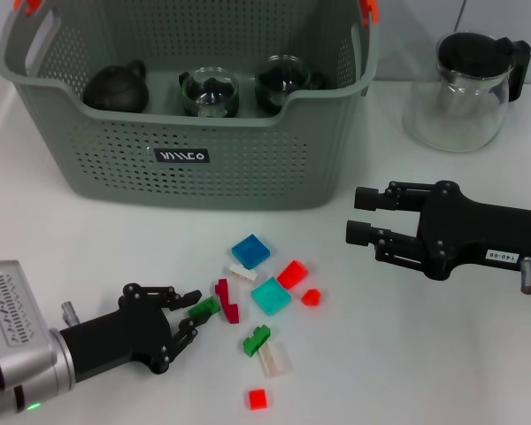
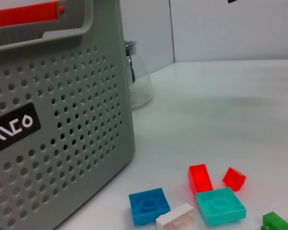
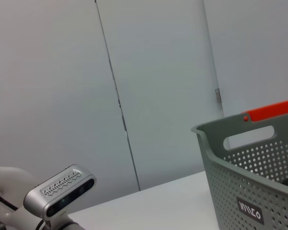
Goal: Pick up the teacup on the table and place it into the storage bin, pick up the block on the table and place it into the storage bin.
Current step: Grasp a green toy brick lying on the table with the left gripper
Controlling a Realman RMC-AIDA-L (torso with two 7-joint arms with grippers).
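Nearest, the left gripper [image 1: 192, 316] lies low over the white tabletop [image 1: 442, 354], its arm reaching in from the near left corner and its silver wrist camera [image 1: 9, 332] behind it. Its fingers [image 1: 188, 297] are spread apart around a small green block [image 1: 203, 308], with the block at the tips; I cannot tell whether they press on it yet.

Just past it lies the scatter of blocks: a red one [image 1: 257, 398] nearest, a clear one [image 1: 275, 359], another green one [image 1: 257, 339], a dark red one [image 1: 225, 298], a teal square [image 1: 271, 296], two red pieces [image 1: 292, 274] and a blue square [image 1: 250, 251]. The left wrist view shows the blue [image 2: 149, 206], teal [image 2: 221, 205] and red [image 2: 200, 178] ones close to the bin wall.

To the right, the right gripper [image 1: 363, 217] hangs above the tabletop, arm level, pointing towards the left; its fingers stand open and hold nothing. A small white tag on the arm [image 1: 499, 256] reads something like "140-08".

Beyond is the storage bin [image 1: 115, 159], its black label [image 1: 181, 156] showing stylised white letters I cannot read surely. Inside it sit a dark teapot [image 1: 117, 87] and two glass vessels [image 1: 210, 92]. Farthest right stands a glass pitcher [image 1: 465, 88] with a black lid.
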